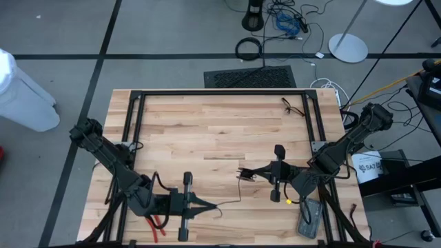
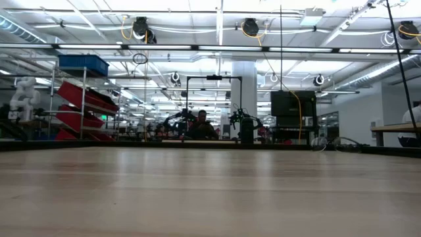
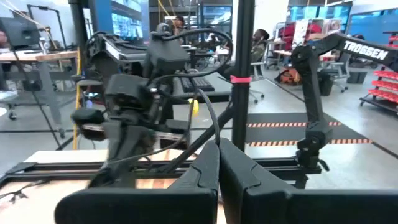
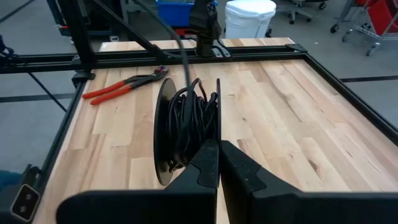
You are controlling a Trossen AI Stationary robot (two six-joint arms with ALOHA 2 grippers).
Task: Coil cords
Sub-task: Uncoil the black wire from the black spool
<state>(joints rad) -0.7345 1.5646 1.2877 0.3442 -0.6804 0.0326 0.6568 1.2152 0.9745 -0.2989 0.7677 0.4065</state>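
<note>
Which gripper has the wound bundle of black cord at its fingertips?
The right gripper: the wound black cord sits right at its tip. The left gripper has only one thin loose strand by its tip.

Probably robotics lab, workbenches, parts bins

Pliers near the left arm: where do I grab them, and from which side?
Pinch the pliers across both red handles at mid-length, coming straight down from above. They lie flat on the table with the handles spread apart, so one wide pinch spans both.
</note>
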